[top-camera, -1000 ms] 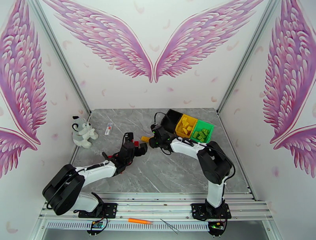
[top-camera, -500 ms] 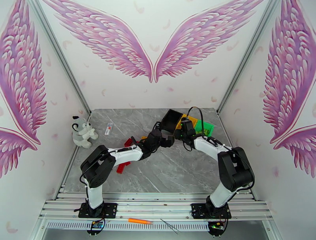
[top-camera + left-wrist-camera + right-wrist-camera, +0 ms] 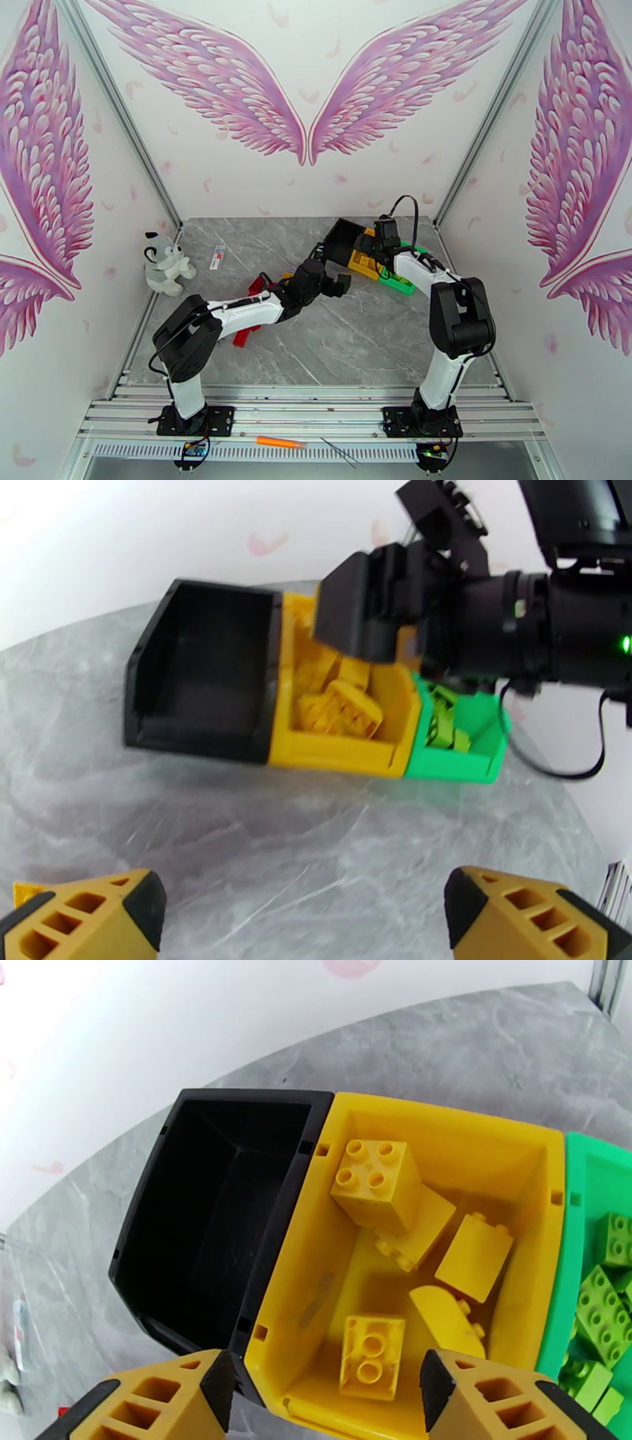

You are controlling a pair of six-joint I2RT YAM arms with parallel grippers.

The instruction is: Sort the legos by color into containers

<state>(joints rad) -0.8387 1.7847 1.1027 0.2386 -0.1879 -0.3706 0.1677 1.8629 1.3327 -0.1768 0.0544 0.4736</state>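
A grey marbled table [image 3: 332,355] carries the three containers at its far right part, set in a slanting row with their walls touching: the black bin [image 3: 253,1098] on the left, the yellow bin [image 3: 442,1122] in the middle and the green bin [image 3: 573,1236] on the right. Each is square and open at the top, with a lower lip on the side that faces the arms.

In the yellow bin lie several yellow legos. A square four-stud brick [image 3: 375,1173] leans on a second one, another brick [image 3: 474,1256] lies on its side near the green wall, and a two-stud brick [image 3: 370,1355] lies studs up by the front lip. Light green legos [image 3: 604,1307] are heaped in the green bin. Several red legos [image 3: 254,286] [image 3: 245,337] lie on the table beside the left arm, well apart from the bins.

The right gripper [image 3: 324,1394] hangs over the front of the yellow bin. Its jaws stand apart with nothing between them, one finger [image 3: 158,1398] above the black bin's corner and the other [image 3: 505,1398] above the yellow legos.

The left gripper [image 3: 304,910] hovers over bare table in front of the row, facing the bins. Its jaws are spread wide and hold nothing.
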